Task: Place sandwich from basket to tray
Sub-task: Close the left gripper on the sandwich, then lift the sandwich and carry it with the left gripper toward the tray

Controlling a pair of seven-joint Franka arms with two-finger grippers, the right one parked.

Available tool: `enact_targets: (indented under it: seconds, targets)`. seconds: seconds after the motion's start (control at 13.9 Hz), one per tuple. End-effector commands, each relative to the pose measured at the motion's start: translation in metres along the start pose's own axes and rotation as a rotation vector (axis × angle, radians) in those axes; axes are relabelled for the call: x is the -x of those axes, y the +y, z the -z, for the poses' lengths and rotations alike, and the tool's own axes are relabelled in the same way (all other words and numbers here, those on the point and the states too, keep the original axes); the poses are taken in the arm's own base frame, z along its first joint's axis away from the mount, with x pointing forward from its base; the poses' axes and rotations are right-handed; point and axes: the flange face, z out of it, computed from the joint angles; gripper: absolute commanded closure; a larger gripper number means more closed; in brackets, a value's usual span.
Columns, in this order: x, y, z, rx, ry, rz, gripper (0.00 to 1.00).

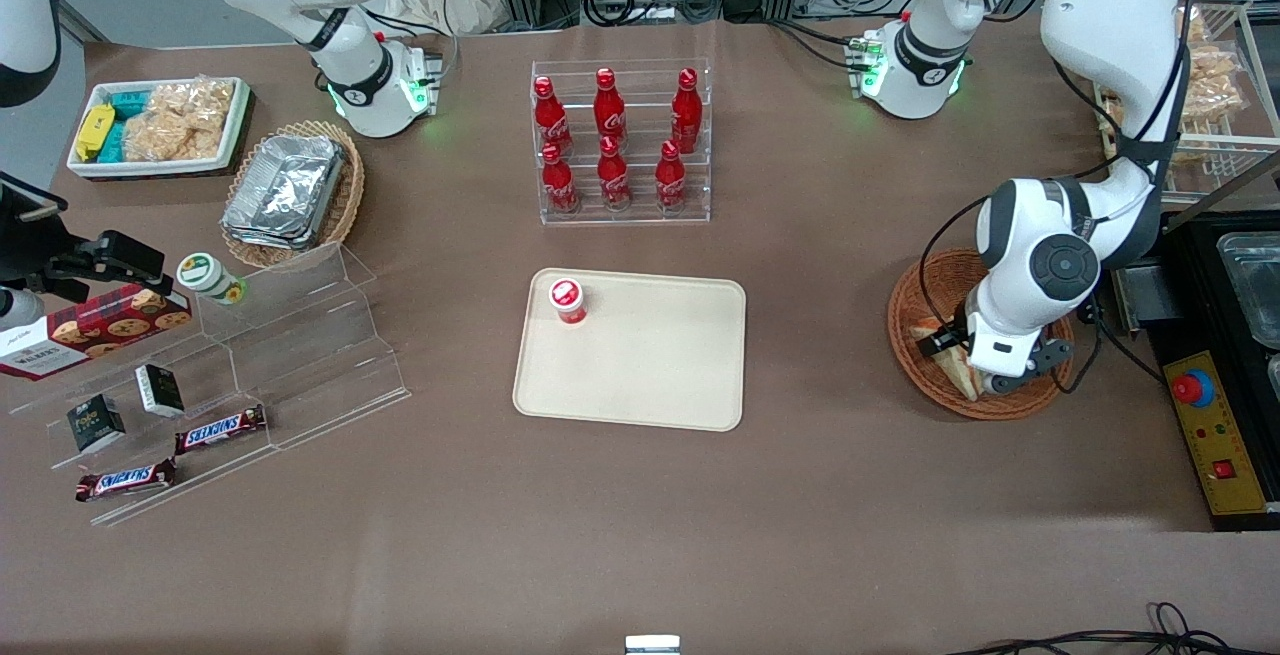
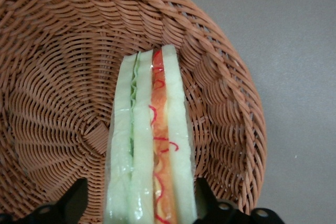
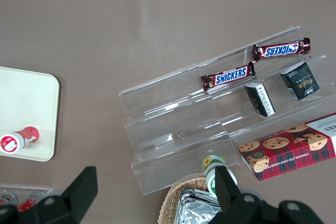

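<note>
The pincer (image 2: 137, 203) sat low in the basket (image 2: 58, 103), its fingers (image 2: 71, 200) spread either side of the sandwich (image 2: 149, 145), which stood on edge against the basket's wall. No squeeze showed yet. The soft bread could crush or slip out if the grip closed unevenly, and a lift might catch the wicker rim. The arm bent steeply down over the basket, well apart from the tray (image 1: 640, 405) mid-worktop.

You are seeing "SNICKERS" showing on two chocolate bars (image 3: 228, 77) (image 3: 280, 49) lying on the clear stepped stand (image 3: 178, 129). "WALKERS" is reading on the red tartan cookie box (image 1: 85, 330). "face" is showing on a small dark carton (image 3: 300, 80). The gripper (image 2: 139, 203) is sitting in the basket (image 2: 63, 77), bearing no lettering.
</note>
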Motion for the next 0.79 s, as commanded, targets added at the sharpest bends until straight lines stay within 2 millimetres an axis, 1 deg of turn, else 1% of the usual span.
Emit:
enact_targets:
  seconds: [0.0,0.07,0.14,0.22,0.36,0.43,0.51,0.58,0.65,0.72]
  targets:
    - [-0.007,0.002,0.018,0.011,0.042,0.041,0.73]
    - [-0.011,0.006,0.028,0.02,0.056,0.043,0.82]
    - [-0.013,0.008,0.043,0.032,0.072,0.042,0.89]
    - [-0.017,0.009,0.059,0.036,0.081,0.042,0.91]
    - [-0.022,0.01,0.104,0.035,0.089,0.034,0.91]
    - [-0.024,0.011,0.132,0.034,0.092,0.034,0.91]
    - [-0.02,0.018,0.166,0.032,0.091,0.019,0.91]
    - [-0.018,0.02,0.198,0.024,0.083,0.014,0.91]
    - [-0.014,0.023,0.23,0.021,0.08,0.004,0.91]
    - [-0.005,0.028,0.26,0.019,0.078,-0.029,0.91]
